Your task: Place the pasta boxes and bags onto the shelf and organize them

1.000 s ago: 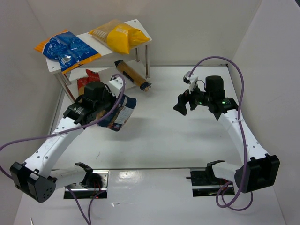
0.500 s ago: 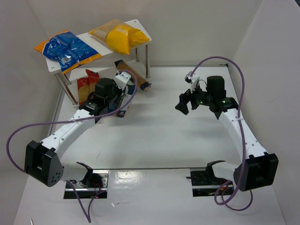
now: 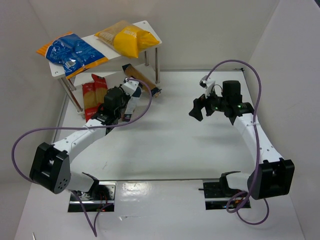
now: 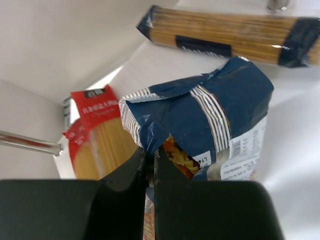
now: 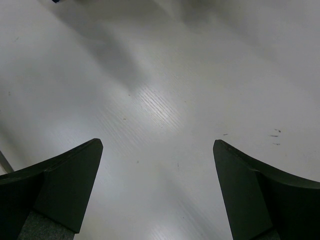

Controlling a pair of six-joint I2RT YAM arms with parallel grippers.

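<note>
presently gripped: clear bag of short golden pasta (image 4: 220, 110), dark blue label with white stripes, its crumpled top edge pinched between the fingers
left gripper (image 4: 150, 155): closed tight on that bag's edge, with no gap visible between the jaws; from the top view it sits low at the front of the shelf, under the upper board
bag position: in the wrist view, between the red spaghetti packs (image 4: 97, 130) on one side and the long slim spaghetti pack (image 4: 225, 42) beyond it; whether it rests on the lower board or on the surface cannot be told
shelf (image 3: 148, 25): small white rack on thin metal legs at the far left of the surface (image 3: 175, 145)
upper board: blue-and-orange bag (image 3: 72, 52) lying flat on the left, yellow bag (image 3: 127, 37) lying flat on the right, the two apart
under the upper board: red spaghetti packs side by side on the left; long slim spaghetti pack, dark at both ends, lying at an angle with one end poking out past the right front leg
right gripper (image 5: 157, 144): jaws spread wide, nothing between them, hovering over bare white surface well to the right of the shelf
right arm: reaches in from the near right corner, a purple cable looping above it
</note>
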